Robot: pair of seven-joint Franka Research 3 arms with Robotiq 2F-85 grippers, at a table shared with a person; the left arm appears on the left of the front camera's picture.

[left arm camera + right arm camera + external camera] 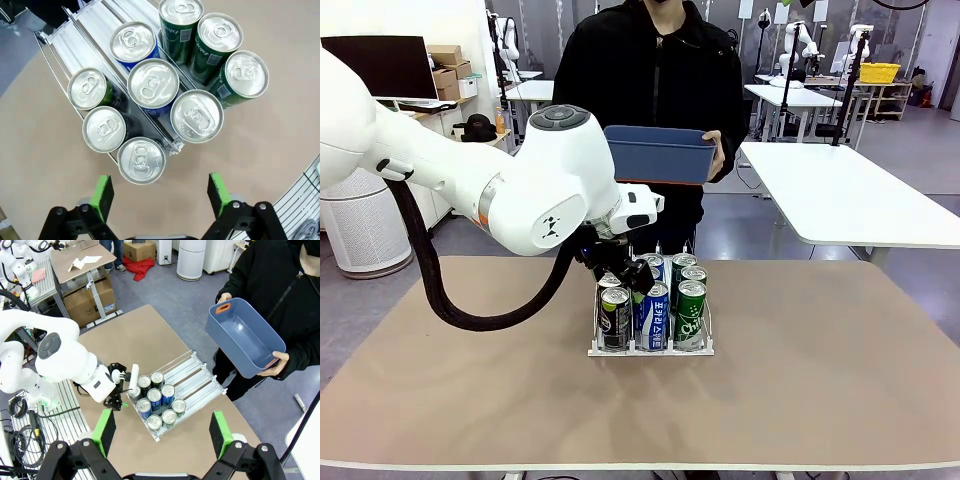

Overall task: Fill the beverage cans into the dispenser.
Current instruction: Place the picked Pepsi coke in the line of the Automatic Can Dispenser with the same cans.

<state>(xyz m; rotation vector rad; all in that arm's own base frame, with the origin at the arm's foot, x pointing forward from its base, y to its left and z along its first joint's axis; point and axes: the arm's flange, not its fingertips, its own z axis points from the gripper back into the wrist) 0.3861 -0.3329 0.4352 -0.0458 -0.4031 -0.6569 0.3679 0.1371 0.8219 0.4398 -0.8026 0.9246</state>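
The dispenser (650, 350) stands at mid-table with several beverage cans (653, 315) upright in its three lanes: dark ones left, blue in the middle, green right. In the left wrist view their silver tops (152, 87) fill the front of the clear rack (90, 30). My left gripper (160, 195) hovers open just above the front dark can (141, 160), holding nothing; in the front view the left gripper (615, 268) sits over the left lane. High above the table, my right gripper (162, 432) is open and empty, looking down on the dispenser (200, 372) and its cans (157, 400).
A person at the far side holds an empty blue bin (660, 155) with both hands; from above the bin (245, 337) is beyond the rack's far end. The left arm (65, 360) reaches in beside the rack. Bare tabletop (820, 370) lies around it.
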